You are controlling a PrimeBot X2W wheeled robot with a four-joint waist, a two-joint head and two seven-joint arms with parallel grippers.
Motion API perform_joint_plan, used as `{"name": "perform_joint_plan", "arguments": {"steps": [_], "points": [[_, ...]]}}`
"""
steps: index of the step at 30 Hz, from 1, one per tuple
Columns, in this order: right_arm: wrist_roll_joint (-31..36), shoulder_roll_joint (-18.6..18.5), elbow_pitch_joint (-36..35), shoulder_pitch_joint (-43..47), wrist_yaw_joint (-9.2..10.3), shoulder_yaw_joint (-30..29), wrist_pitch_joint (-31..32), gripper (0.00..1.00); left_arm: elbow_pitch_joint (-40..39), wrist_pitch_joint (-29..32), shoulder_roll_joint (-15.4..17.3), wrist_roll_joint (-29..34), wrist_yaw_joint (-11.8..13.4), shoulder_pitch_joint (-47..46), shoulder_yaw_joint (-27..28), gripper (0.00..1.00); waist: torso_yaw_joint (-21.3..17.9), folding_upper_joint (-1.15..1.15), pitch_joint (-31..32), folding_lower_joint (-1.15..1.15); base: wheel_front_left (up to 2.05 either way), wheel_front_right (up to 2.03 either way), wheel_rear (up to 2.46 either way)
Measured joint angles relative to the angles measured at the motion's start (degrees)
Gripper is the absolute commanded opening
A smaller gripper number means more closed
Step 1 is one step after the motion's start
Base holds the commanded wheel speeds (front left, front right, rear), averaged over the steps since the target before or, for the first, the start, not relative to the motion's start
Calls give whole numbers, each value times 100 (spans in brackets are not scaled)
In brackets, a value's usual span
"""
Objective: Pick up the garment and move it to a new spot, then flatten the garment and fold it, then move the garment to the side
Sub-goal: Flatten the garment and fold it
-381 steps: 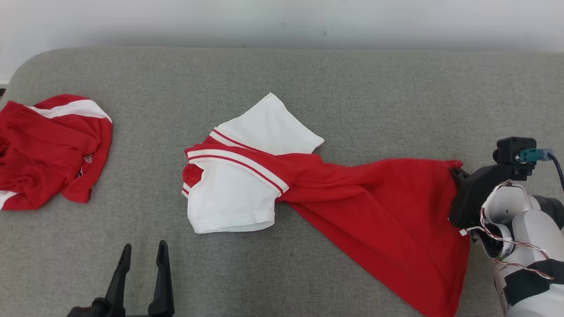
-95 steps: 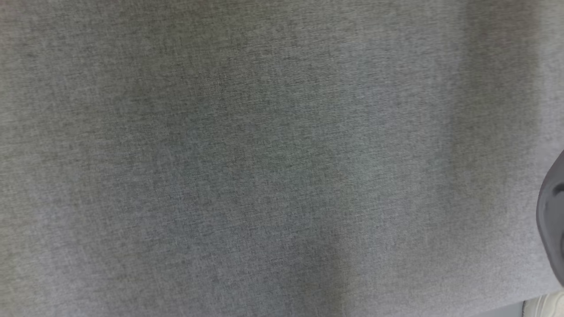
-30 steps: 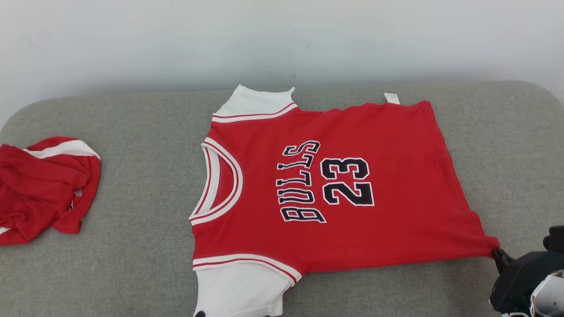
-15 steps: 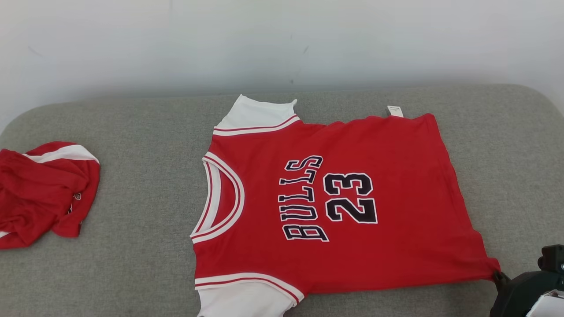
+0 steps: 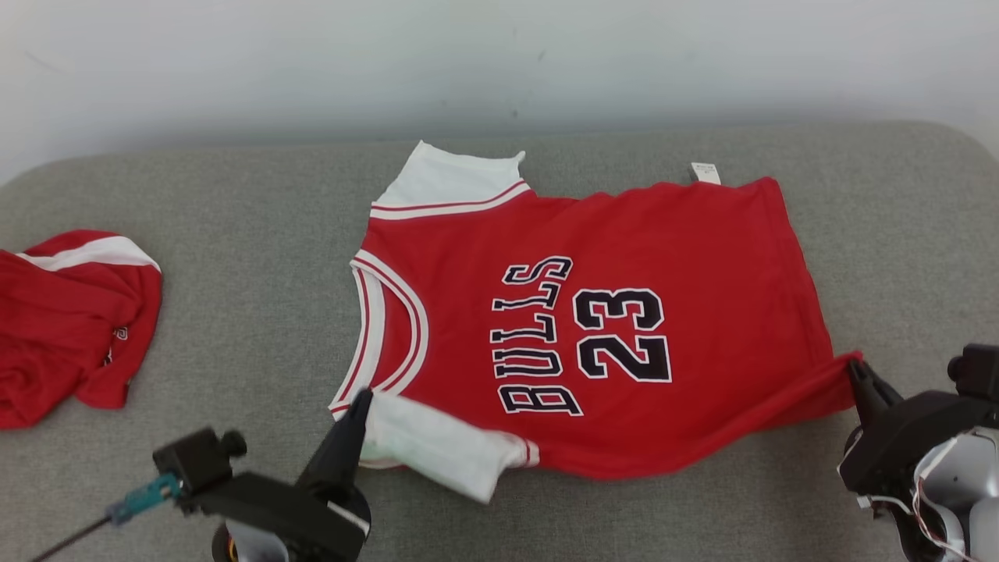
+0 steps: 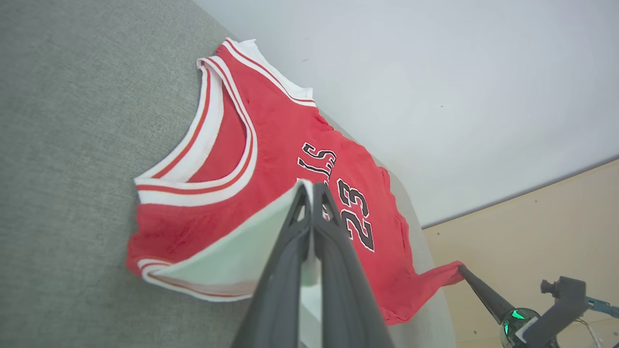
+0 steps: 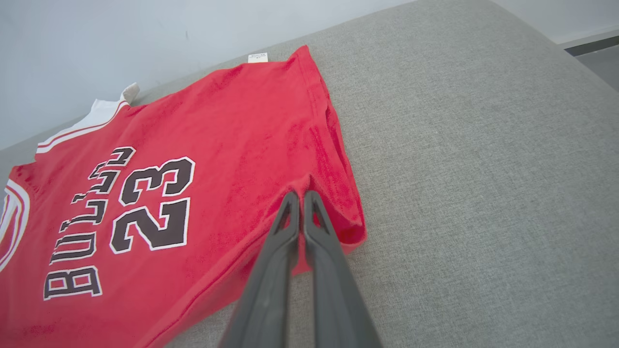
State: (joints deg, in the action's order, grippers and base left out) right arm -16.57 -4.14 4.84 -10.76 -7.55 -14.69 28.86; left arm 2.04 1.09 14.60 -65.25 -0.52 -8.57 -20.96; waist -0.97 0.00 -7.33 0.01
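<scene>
The garment (image 5: pixel 609 265) is a red jersey with white sleeves and black "BULLS 23" lettering, spread front-up on the grey cushion (image 5: pixel 234 328). My left gripper (image 5: pixel 360 400) is shut on its near white sleeve (image 5: pixel 437 445), which is lifted and folding inward over the jersey; the left wrist view shows the pinched garment (image 6: pixel 271 145) and that gripper (image 6: pixel 309 188). My right gripper (image 5: pixel 852 367) is shut on the near bottom hem corner, raised off the cushion; in the right wrist view the garment (image 7: pixel 193 145) bunches at that gripper (image 7: pixel 300 194).
A second crumpled red-and-white garment (image 5: pixel 70 320) lies at the cushion's far left. A pale wall (image 5: pixel 499 62) runs behind the cushion. Bare cushion extends to the right of the jersey (image 7: pixel 483 169) and along the near edge.
The left gripper has come into view holding the near white sleeve, lifted and turned inward. The right gripper has raised the hem corner. The head camera has shifted slightly.
</scene>
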Motion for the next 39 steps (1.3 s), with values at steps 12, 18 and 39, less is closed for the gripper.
{"name": "perform_joint_plan", "arguments": {"steps": [12, 18, 39], "points": [[-1, -130, 915, -905, 0, 226, -765, 0, 1222, -530, -158, 705, -76, -1369, -34, 0, -76, 0, -532, 0, 0, 0, 0], [-9, -198, 1260, -1189, 0, 288, -975, 0, 1511, -667, -160, 823, -110, -1656, 15, 0, -118, 0, -707, 0, 0, 0, 0], [-98, -330, 1656, -1491, 0, 369, -1613, 0, 1895, -843, -149, 1006, -142, -2101, -51, 0, -195, 0, -962, 0, 0, 0, 0]]}}
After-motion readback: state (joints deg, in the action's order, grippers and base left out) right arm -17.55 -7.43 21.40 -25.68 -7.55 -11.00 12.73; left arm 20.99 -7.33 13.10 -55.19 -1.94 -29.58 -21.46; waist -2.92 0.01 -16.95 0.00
